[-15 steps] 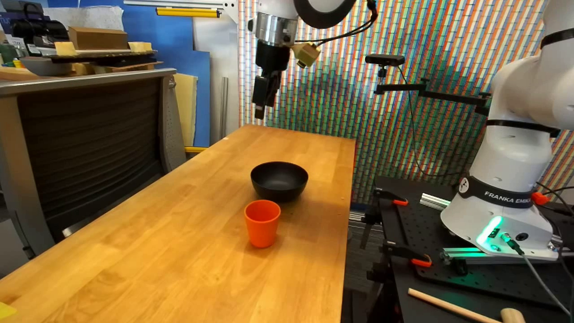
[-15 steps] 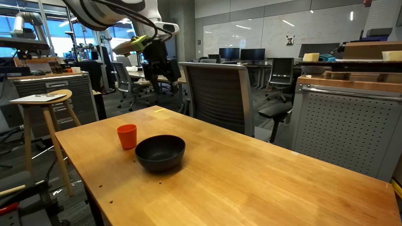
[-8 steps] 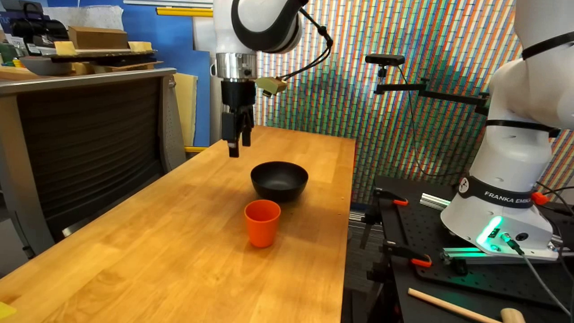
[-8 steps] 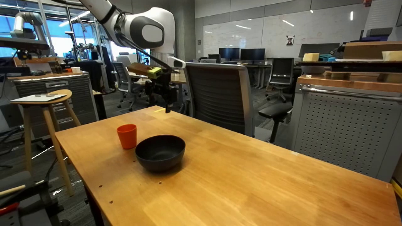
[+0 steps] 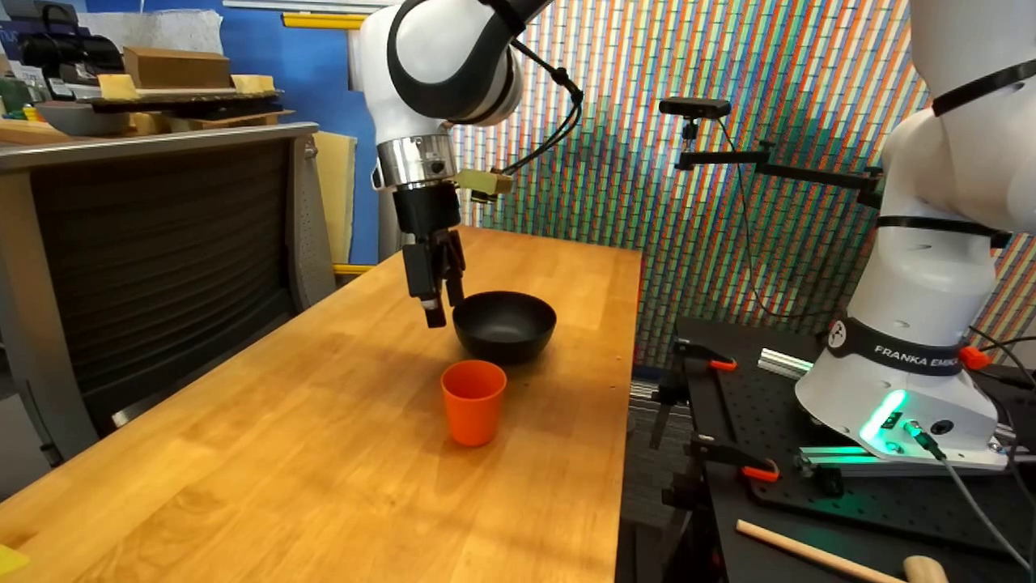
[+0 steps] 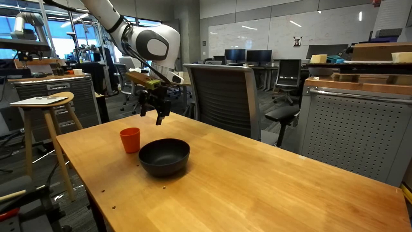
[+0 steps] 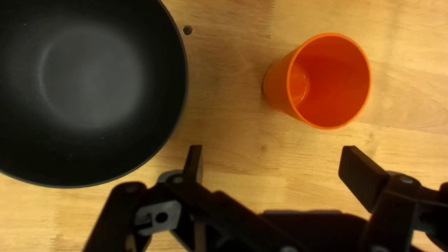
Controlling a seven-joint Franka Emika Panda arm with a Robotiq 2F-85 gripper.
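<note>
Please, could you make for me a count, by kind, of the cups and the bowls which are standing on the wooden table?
Orange cup: 1
Black bowl: 1
Total: 2

Robotics lab, with a fair bit of office mixed in

There's a Franka arm (image 5: 931, 271) (name's right on the base (image 5: 874, 397)) on a black perforated plate (image 5: 761, 413), and what looks like another robot arm (image 6: 20, 25) back by the windows (image 6: 60, 32). Then you've got the office stuff: big whiteboard (image 6: 241, 37) with faint scribbles, monitors (image 6: 259, 57), a few rolling chairs (image 6: 289, 73).
</note>
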